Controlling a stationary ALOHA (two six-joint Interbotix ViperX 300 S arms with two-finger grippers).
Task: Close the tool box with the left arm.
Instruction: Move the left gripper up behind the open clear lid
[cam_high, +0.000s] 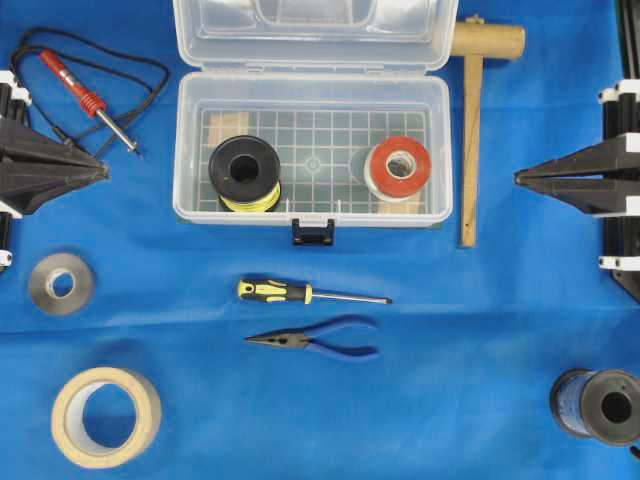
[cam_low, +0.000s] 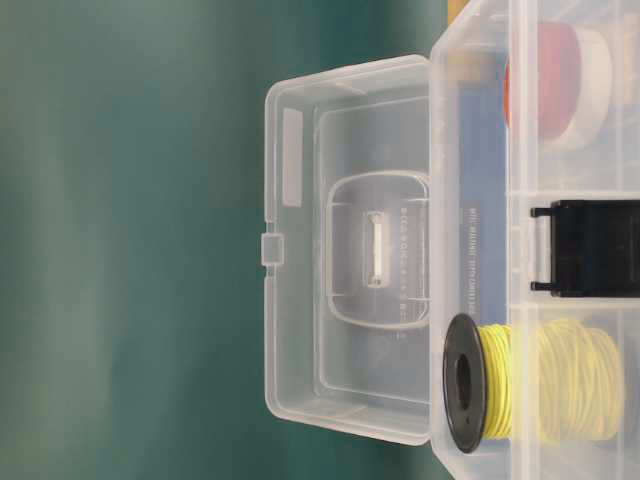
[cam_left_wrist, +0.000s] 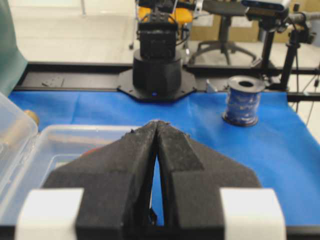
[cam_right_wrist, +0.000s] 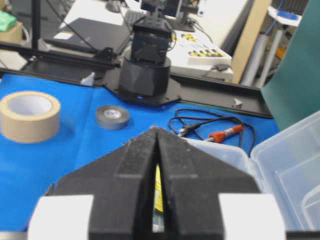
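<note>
while the overhead view is looking down on the blue cloth (cam_high: 470, 330), the tool box (cam_high: 312, 150) is sitting at the cloth's far edge near the middle with its lid (cam_high: 315, 30) lying thrown back, so nothing of the closing is showing as done yet. inside it a yellow wire spool (cam_high: 245, 173) and a red tape roll (cam_high: 398, 168) are resting on the bottom, and the dark latch (cam_high: 312, 232) is hanging at the front wall. the left gripper (cam_high: 100, 170) is waiting at the cloth's left edge, well apart from the box, and the right gripper (cam_high: 522, 178) is waiting at the right edge.

from table level, the lid (cam_low: 345, 245) is standing open behind the box body, clear of it except at the hinge.

in the left wrist view, the left gripper (cam_left_wrist: 158, 125) is pointing across the cloth with its fingers pressed together, clenched on nothing, and a corner of the tool box (cam_left_wrist: 75, 145) is lying below and to the left.

in the right wrist view, the right gripper (cam_right_wrist: 157, 131) is likewise clenched and empty.

as i judge it, the whole job is remaining: reaching the lid, swinging it over and pressing it down.
</note>
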